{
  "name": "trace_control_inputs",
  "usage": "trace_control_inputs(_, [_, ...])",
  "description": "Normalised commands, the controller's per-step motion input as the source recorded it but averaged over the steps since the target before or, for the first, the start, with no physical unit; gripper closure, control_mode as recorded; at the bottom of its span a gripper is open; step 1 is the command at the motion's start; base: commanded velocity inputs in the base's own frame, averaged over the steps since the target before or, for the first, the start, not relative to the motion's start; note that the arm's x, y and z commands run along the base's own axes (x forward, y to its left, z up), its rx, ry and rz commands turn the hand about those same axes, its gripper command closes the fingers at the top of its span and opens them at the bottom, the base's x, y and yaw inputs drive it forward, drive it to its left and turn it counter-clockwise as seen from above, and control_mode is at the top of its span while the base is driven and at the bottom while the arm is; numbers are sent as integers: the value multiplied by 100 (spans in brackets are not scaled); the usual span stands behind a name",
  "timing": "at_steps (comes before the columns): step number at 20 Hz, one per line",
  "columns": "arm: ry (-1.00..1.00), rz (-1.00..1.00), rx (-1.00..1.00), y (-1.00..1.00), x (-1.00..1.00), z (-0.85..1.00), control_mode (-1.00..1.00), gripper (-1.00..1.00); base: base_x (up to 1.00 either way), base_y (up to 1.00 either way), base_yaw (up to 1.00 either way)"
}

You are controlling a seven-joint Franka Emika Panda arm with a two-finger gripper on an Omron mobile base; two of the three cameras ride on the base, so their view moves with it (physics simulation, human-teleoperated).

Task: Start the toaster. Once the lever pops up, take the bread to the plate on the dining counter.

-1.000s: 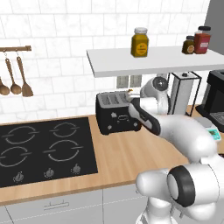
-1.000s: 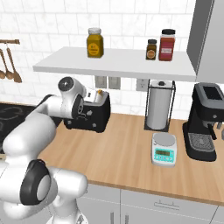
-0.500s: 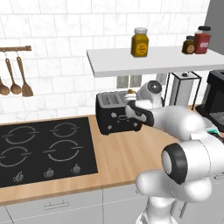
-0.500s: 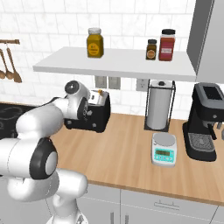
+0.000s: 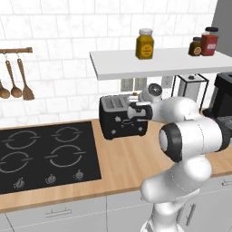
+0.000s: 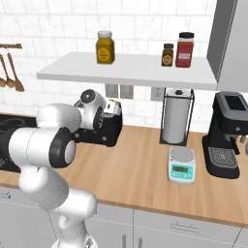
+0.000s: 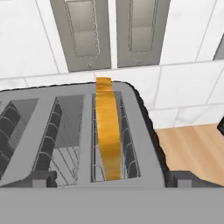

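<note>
Closing on toaster (image 5: 123, 117) at tabletop rear edge: end effector (image 5: 135, 111) advanced from right side to over slots. Bread (image 7: 107, 129) seated in right slot. Jaw state: you cannot tell. Lever not yet pressed.

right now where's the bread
The bread stands on edge in the toaster's right-hand slot in the hand view, crust poking above the top, just below the two wall outlets.

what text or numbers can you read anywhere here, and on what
None can be read.
The yellow jar has a label patch with marks too small to read.
The kitchen scale has a dark display, digits too small to make out.
The toaster front shows pale knobs, no legible marks.
</note>
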Motion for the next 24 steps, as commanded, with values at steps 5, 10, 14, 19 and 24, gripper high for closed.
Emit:
trace_control_inputs(5, [0, 0, 0, -11, 56, -17, -100, -100, 0, 0, 0])
trace_control_inputs(10, [0, 0, 0, -6, 55, -21, -100, -100, 0, 0, 0])
trace_control_inputs(14, [0, 0, 0, -6, 53, -19, -100, -100, 0, 0, 0])
trace_control_inputs(19, [1, 0, 0, 0, 32, -25, -100, 100, 0, 0, 0])
trace_control_inputs(24, [3, 0, 0, 0, 5, -35, -100, 100, 0, 0, 0])
